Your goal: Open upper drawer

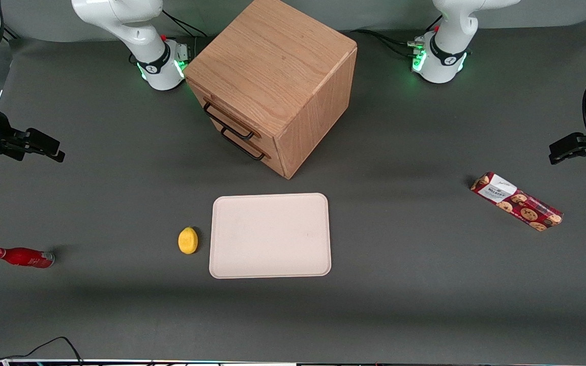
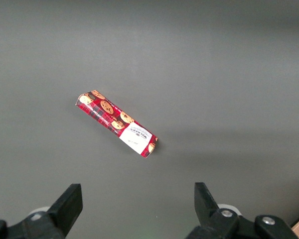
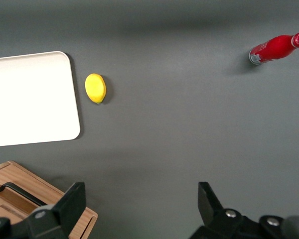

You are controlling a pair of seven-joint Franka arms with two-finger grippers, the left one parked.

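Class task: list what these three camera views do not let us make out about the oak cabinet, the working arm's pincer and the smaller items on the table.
- Light oak upper drawer: front view shows only its face; contents hidden.
- Boxy oak cabinet: cut off by the right wrist view's edge.
- Right arm's black pincer, open above bare table: front view's edge cuts its arm.
- Red cookie packet: print too small.
- Red bottle: label unreadable.

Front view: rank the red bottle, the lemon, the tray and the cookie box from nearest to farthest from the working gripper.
The gripper, open, hovers at the working arm's end of the table.
1. Red bottle, lying at that same end.
2. Lemon, beside the tray.
3. Tray, mid-table, in front of the cabinet.
4. Cookie box, toward the parked arm's end.
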